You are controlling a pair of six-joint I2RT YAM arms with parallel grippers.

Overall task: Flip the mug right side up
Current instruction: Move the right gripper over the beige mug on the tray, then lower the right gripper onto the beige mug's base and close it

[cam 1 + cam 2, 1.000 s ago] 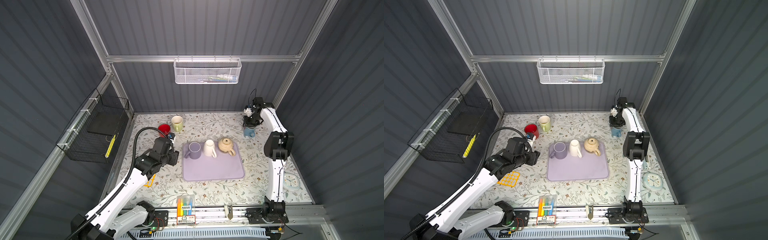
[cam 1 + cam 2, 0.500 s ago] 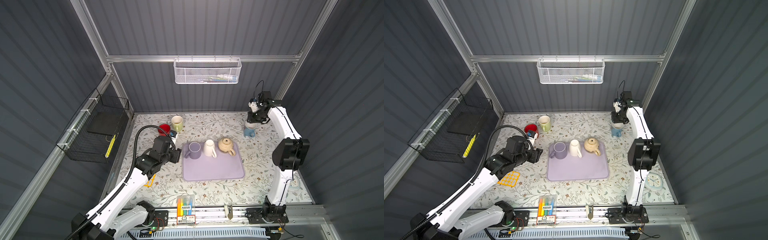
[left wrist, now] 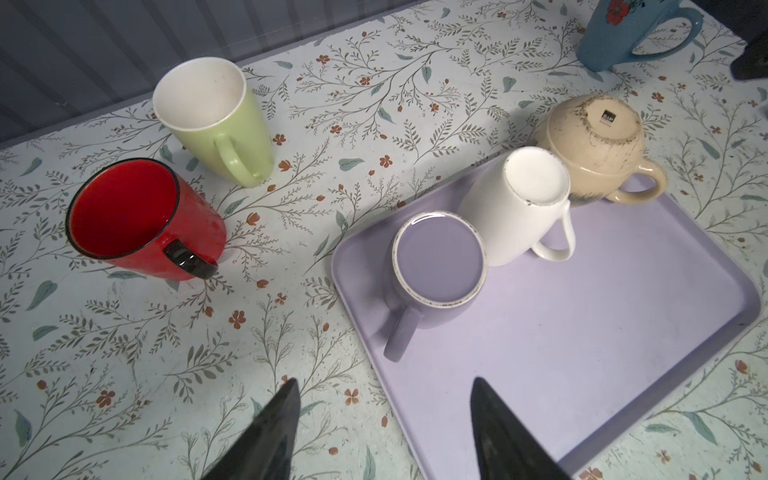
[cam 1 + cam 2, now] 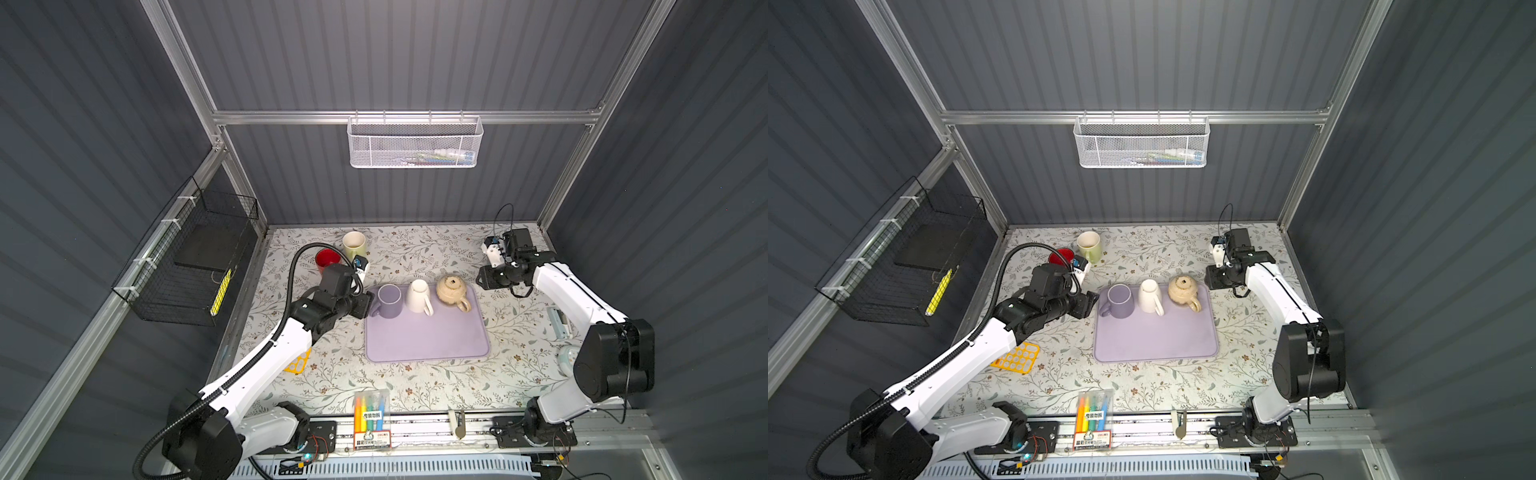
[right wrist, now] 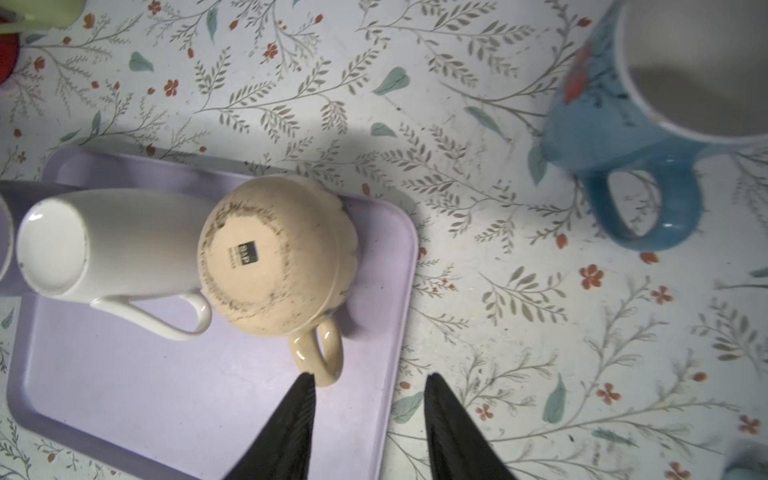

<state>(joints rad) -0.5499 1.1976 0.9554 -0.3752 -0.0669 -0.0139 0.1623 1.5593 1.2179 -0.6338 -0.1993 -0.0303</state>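
Now that the right arm has backed off the blue mug (image 5: pixel 590 124), that one reads as done. It stands mouth up near the bench's (image 4: pixel 415 249) back right corner with nothing touching it; in both top views the arm hides it.

A second ago the right gripper (image 5: pixel 370 378) sat right over that mug. It has since swung toward the back right corner of the tray (image 4: pixel 424 336), and its jaws have parted to a middling gap with nothing in them. In the right wrist view one fingertip shows just beside the handle of the beige mug (image 5: pixel 274 257); contact can't be confirmed.

The left gripper (image 3: pixel 385 382) has moved a little toward the purple mug. It hangs at the tray's left edge with jaws wide and empty, pointed at the handle of the purple mug (image 3: pixel 436 266).

Three mugs are still bottom-up along the tray's back edge:
- purple at the back left corner
- the white mug (image 3: pixel 519 203) in the middle
- beige at the back right corner

The green mug (image 3: pixel 216 120) and the red mug (image 3: pixel 137 220) stand upright near the bench's back left corner.

Likely read: one flip is finished and the right arm is lining up on beige next. White and beige are packed tight, so a grab on the beige handle risks knocking white over.
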